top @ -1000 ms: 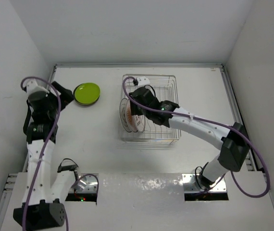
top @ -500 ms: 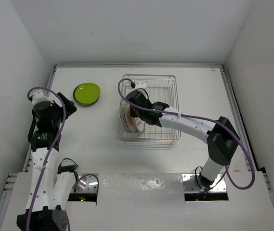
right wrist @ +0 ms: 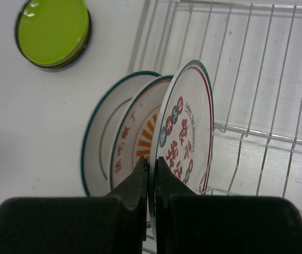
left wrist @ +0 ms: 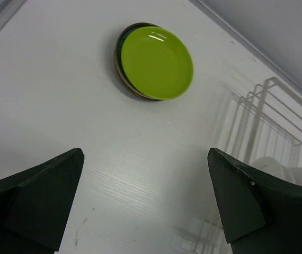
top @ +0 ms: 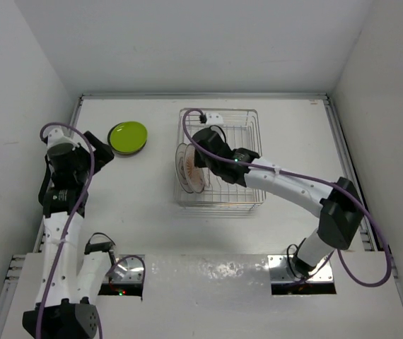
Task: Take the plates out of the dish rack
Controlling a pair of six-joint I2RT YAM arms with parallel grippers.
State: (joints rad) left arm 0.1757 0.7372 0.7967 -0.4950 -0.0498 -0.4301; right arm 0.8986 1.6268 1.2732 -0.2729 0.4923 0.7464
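Note:
The silver wire dish rack [top: 244, 131] stands at the table's middle. Three white plates stand upright at its left side [top: 189, 168]. In the right wrist view my right gripper [right wrist: 153, 161] is shut on the rim of the nearest white plate with red characters [right wrist: 191, 127]; two more patterned plates [right wrist: 135, 137] stand behind it. A lime green plate [top: 128, 137] lies on top of a small stack on the table left of the rack, also in the left wrist view [left wrist: 156, 62]. My left gripper [left wrist: 145, 198] is open and empty above the table, near that stack.
The rack's wire wall [left wrist: 270, 121] shows at the right of the left wrist view. White walls close the table on the left, back and right. The rack's right half [right wrist: 267, 79] holds no plates.
My right gripper has shifted slightly within the rack's left side, staying at the plates. My left arm has moved slightly towards the front and a little right, staying near the green plate.

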